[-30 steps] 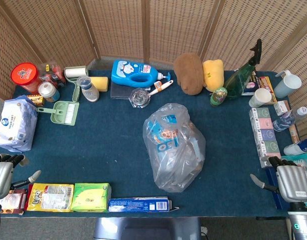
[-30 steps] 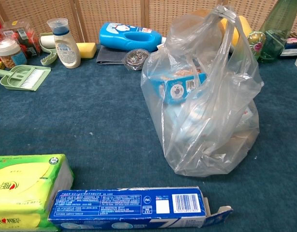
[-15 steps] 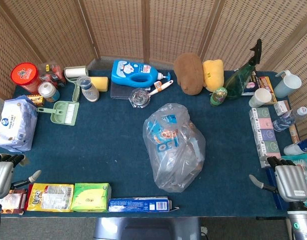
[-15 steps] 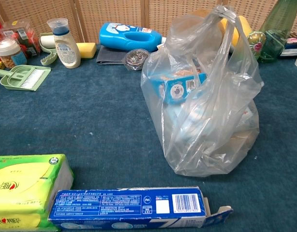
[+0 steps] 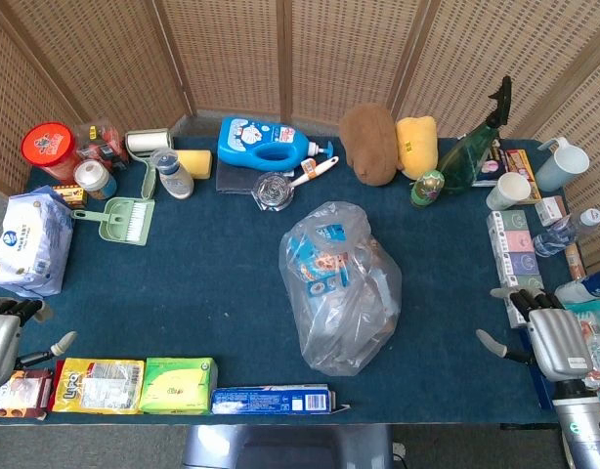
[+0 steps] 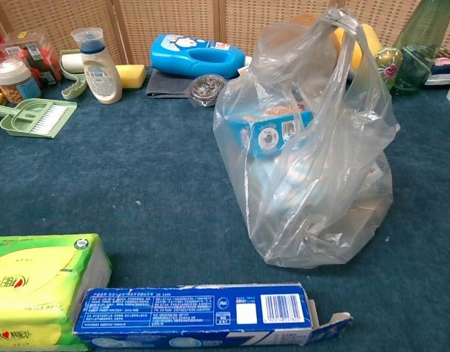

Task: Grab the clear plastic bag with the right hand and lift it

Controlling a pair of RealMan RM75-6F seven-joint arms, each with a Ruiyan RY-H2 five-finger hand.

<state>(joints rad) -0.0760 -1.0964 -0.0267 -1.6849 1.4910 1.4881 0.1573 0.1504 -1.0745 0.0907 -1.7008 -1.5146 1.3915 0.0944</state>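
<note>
clear plastic bag point(image 5: 341, 289) sits mid-table, untouched.
right hand point(image 5: 544, 337) hovers at the table's right edge, well apart from it, fingers spread, holding nothing; left hand point(image 5: 7, 332) likewise at the left edge.

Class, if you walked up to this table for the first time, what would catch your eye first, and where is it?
The clear plastic bag, stuffed with packages, stands mid-table on the blue cloth. Behind it at the back lie a blue detergent bottle and a brown plush toy. The right hand hovers at the table's right edge, holding nothing.
</note>
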